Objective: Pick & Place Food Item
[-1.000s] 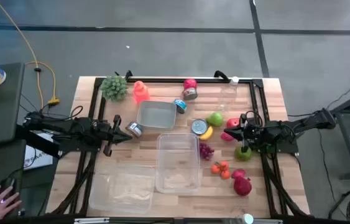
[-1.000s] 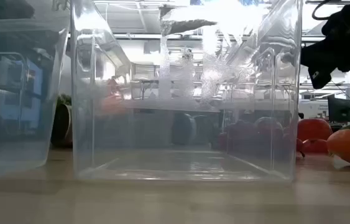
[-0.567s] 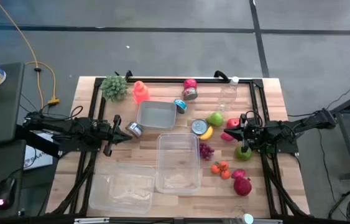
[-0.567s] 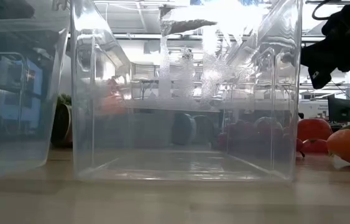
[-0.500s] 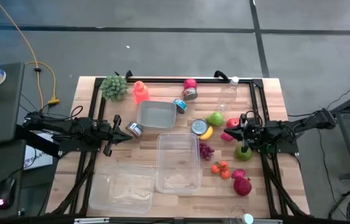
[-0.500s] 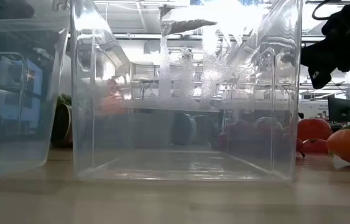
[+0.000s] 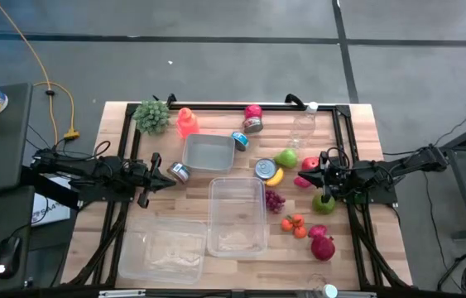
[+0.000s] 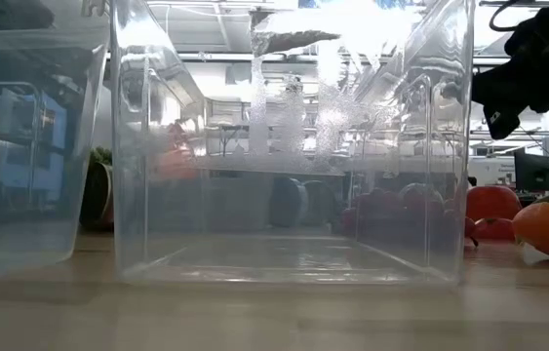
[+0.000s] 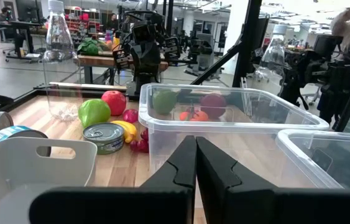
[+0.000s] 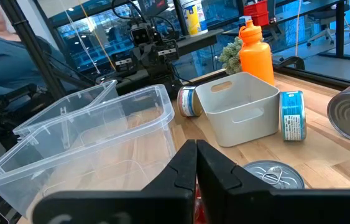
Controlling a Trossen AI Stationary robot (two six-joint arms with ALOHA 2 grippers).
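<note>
Food lies on the right part of the table: a green pear (image 7: 286, 157), a banana (image 7: 275, 176), purple grapes (image 7: 275, 199), small orange fruits (image 7: 293, 223), a green apple (image 7: 322, 204), a dark red fruit (image 7: 322, 246) and a red piece (image 7: 302, 181). A clear bin (image 7: 237, 215) stands in the middle. My right gripper (image 7: 305, 171) (image 10: 196, 163) is shut and hovers above the red piece, high over the table in the low view (image 8: 503, 112). My left gripper (image 7: 172, 177) (image 9: 195, 163) is shut, left of the clear bin, holding nothing.
A second clear bin (image 7: 162, 252) sits near the front left. A grey-white bin (image 7: 208, 153), tin cans (image 7: 265, 168) (image 7: 179, 172) (image 7: 240, 141), an orange bottle (image 7: 186, 122), a green plant (image 7: 151, 116) and a clear bottle (image 7: 303, 124) stand farther back. A person (image 10: 0, 56) is beyond the table.
Both arms have kept still. A person's hand at the mouse, left of the table, has drawn back out of the high view.
</note>
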